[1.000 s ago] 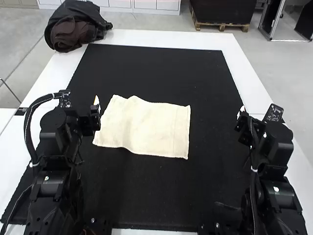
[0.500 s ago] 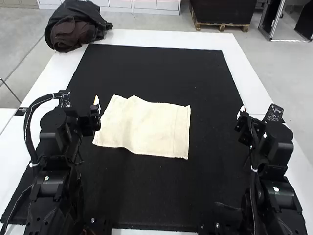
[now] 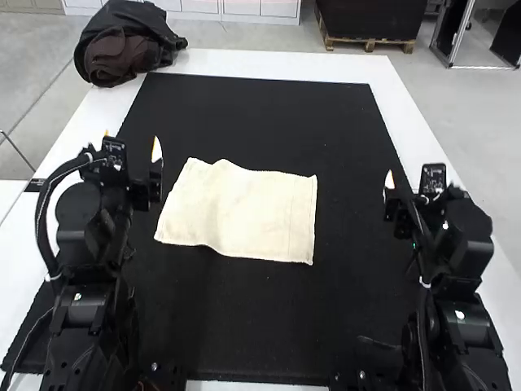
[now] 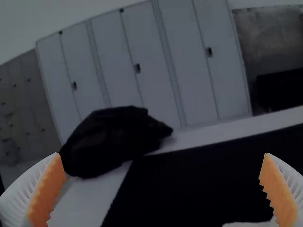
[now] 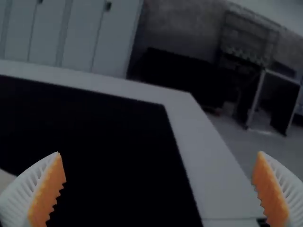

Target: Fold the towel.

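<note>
The cream towel point(image 3: 240, 213) lies spread on the black mat, its left part a little skewed and its near edge wavy. My left gripper point(image 3: 132, 147) is above the mat beyond the towel's left end, apart from it. Off to the towel's right, also apart from it, is my right gripper point(image 3: 406, 184). In the left wrist view the left gripper point(image 4: 162, 172) stands open with nothing between its pads, and a strip of the towel point(image 4: 251, 224) appears. The right gripper point(image 5: 160, 172) is likewise open and holds nothing in the right wrist view, where a corner of towel point(image 5: 4, 179) shows.
The black mat point(image 3: 269, 114) covers most of the white table point(image 3: 411, 114). A dark bundle of cloth point(image 3: 126, 49) rests at the table's far left corner.
Both grippers have risen in the high view, the left one shifting slightly left and the right one slightly left too. The towel has not moved.
</note>
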`<act>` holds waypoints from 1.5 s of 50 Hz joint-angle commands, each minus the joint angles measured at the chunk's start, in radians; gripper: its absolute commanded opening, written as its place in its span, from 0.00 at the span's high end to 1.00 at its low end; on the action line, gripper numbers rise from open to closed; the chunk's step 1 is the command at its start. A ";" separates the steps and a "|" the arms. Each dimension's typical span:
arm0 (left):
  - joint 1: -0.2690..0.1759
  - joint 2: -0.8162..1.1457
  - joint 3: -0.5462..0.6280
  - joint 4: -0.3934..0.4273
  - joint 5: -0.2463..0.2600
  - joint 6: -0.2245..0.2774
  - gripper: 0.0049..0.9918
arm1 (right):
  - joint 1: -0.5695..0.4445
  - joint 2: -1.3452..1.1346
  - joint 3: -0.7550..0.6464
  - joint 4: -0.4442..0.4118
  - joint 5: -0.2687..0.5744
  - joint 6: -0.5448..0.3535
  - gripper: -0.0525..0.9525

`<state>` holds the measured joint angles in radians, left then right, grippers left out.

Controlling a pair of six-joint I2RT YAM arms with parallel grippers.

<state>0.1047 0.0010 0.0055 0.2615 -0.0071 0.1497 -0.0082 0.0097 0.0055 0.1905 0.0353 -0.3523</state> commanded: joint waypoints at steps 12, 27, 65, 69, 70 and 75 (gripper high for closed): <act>0.001 0.079 0.073 0.054 -0.059 0.024 0.03 | -0.045 0.035 0.065 0.112 -0.058 -0.047 0.05; 0.004 0.763 0.542 0.073 -0.057 -0.027 0.03 | -0.078 0.898 0.674 0.000 -0.143 0.257 0.05; -0.060 1.154 0.505 -0.111 -0.154 -0.027 0.03 | 0.123 1.188 0.576 -0.031 -0.143 0.288 0.05; -0.056 1.196 0.525 -0.133 -0.136 -0.024 0.03 | 0.175 1.227 0.576 -0.040 -0.149 0.308 0.05; -0.054 1.203 0.530 -0.133 -0.126 -0.025 0.03 | 0.186 1.234 0.577 -0.042 -0.149 0.317 0.05; -0.036 1.272 0.562 -0.134 -0.100 -0.021 0.03 | 0.228 1.271 0.580 -0.046 -0.137 0.345 0.04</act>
<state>0.0525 1.2293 0.5064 0.1219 -0.1337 0.1162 0.1768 1.2453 0.5720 0.1413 -0.1177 -0.0551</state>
